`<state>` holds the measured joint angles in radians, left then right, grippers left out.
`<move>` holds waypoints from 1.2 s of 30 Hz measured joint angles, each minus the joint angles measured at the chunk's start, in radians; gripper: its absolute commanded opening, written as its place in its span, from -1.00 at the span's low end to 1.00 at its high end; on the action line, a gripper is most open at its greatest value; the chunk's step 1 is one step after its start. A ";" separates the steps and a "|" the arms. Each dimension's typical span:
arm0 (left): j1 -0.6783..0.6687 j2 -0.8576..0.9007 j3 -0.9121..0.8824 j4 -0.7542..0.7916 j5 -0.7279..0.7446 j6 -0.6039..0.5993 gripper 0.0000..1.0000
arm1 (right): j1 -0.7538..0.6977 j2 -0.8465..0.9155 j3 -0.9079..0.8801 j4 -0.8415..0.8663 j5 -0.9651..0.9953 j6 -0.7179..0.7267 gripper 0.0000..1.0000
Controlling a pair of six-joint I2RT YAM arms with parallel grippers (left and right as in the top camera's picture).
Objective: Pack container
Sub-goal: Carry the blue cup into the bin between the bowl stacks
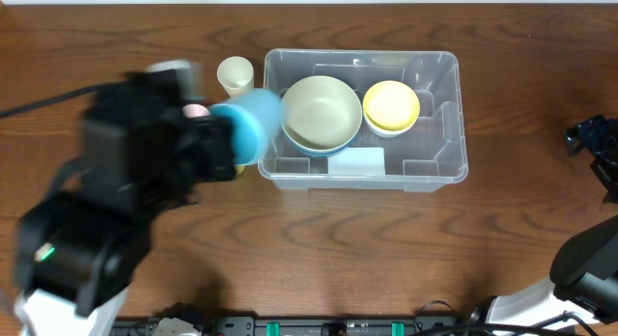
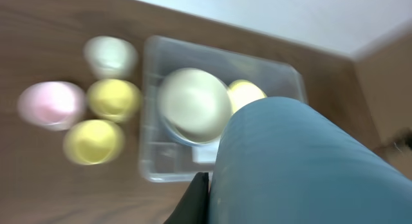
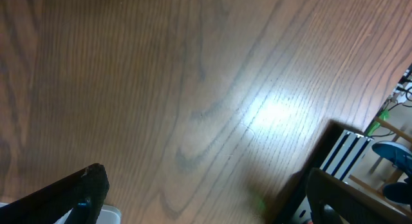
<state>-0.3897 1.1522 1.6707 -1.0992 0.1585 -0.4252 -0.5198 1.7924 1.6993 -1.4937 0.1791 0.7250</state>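
The clear rectangular container [image 1: 439, 162] sits at the table's centre back, holding a pale green bowl [image 1: 322, 109] stacked on a blue one, a yellow bowl [image 1: 391, 105] and a white label [image 1: 359, 161]. My left gripper [image 1: 217, 133] is shut on a blue cup [image 1: 249, 124], held above the table just left of the container's left wall. In the left wrist view the blue cup [image 2: 290, 166] fills the lower right, with the container [image 2: 158, 166] beyond it. My right gripper [image 3: 199, 192] is open and empty above bare table at the far right.
A cream cup [image 1: 235, 74] stands left of the container's back corner. The left wrist view shows a white cup [image 2: 111, 55], a pink cup [image 2: 50, 105] and two yellow cups [image 2: 114, 99] [image 2: 94, 141] left of the container. A rack [image 3: 347, 153] lies past the table's edge.
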 measured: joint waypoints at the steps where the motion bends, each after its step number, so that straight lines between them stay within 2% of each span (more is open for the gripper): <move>1: -0.037 0.021 0.000 0.014 0.000 -0.002 -0.88 | 0.000 0.000 0.000 0.001 0.000 0.000 0.99; 5: -0.183 0.170 0.001 0.060 -0.032 -0.017 -0.89 | 0.000 0.000 0.000 0.000 0.000 0.000 0.99; 9: -0.269 0.333 0.014 0.064 -0.074 -0.028 -0.89 | 0.000 0.000 0.000 0.000 0.000 0.000 0.99; 16: -0.301 0.534 0.081 0.118 -0.106 -0.035 -0.88 | 0.000 0.000 0.000 0.000 0.000 0.000 0.99; 21: -0.363 0.655 0.083 0.205 -0.116 0.007 -0.88 | 0.000 0.000 0.000 0.001 0.000 0.000 0.98; 27: -0.438 0.728 0.083 0.248 -0.186 0.037 -0.88 | 0.000 0.000 0.000 0.000 0.000 0.000 0.98; 36: -0.400 0.824 0.083 0.289 -0.236 0.049 -0.88 | 0.000 0.000 0.000 0.000 0.000 0.000 0.98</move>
<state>-0.7895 1.9766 1.7538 -0.8104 -0.0772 -0.3763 -0.5198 1.7924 1.6993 -1.4933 0.1795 0.7250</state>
